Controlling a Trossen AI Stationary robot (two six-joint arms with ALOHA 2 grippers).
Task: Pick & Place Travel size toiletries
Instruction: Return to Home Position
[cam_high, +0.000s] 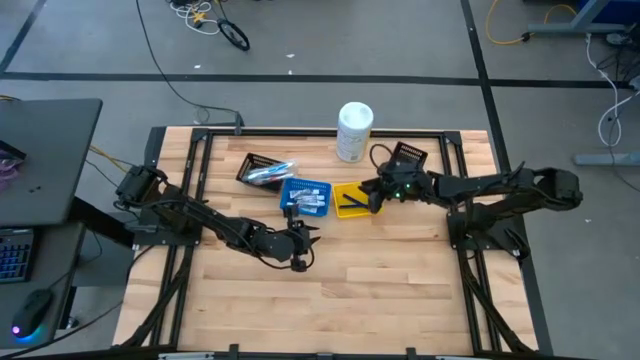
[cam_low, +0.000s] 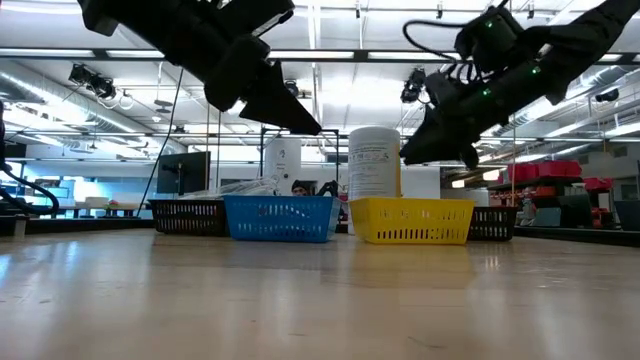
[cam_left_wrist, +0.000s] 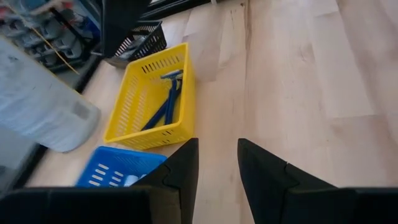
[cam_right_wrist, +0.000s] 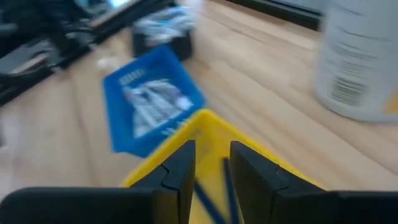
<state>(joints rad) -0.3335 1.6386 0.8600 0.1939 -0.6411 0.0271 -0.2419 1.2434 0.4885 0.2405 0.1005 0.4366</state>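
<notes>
The toiletries lie sorted in bins at mid-table. White tubes (cam_right_wrist: 152, 106) fill the blue bin (cam_high: 305, 195). Dark blue razors (cam_left_wrist: 165, 102) lie in the yellow bin (cam_high: 352, 198). Pale slim items (cam_high: 270, 172) rest in the left black bin (cam_high: 262, 166). My left gripper (cam_high: 305, 240) hangs open above bare wood, just near of the blue bin, holding nothing. My right gripper (cam_high: 376, 195) is open above the yellow bin's right edge, raised clear of it in the low view (cam_low: 440, 145), with nothing between its fingers (cam_right_wrist: 211, 171).
A large white canister (cam_high: 354, 130) stands upright behind the bins, toward the far edge. A second black bin (cam_high: 406, 158) sits right of it, under the right arm. Bare wood stretches along the table's near half (cam_high: 380, 290).
</notes>
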